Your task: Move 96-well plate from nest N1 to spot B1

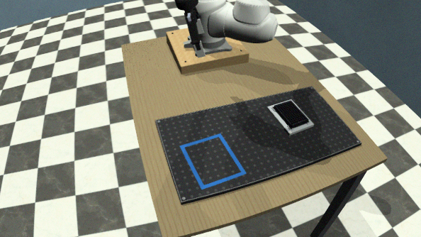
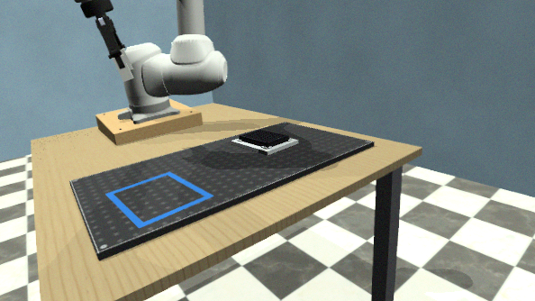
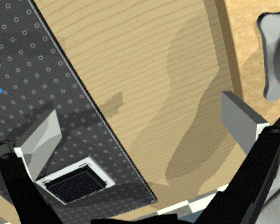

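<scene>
- We find gripper (image 2: 118,53) fully open, holding nothing, well apart from the 96-well plate (image 1: 291,113).
- We judge plate light, stiff, slick; grip across long sides.

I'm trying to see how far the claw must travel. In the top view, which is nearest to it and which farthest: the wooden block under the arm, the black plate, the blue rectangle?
From the gripper, open and holding nothing:
1. Wooden block, directly below it.
2. Black plate in its nest, on the right.
3. Blue rectangle, at the front left.
</scene>
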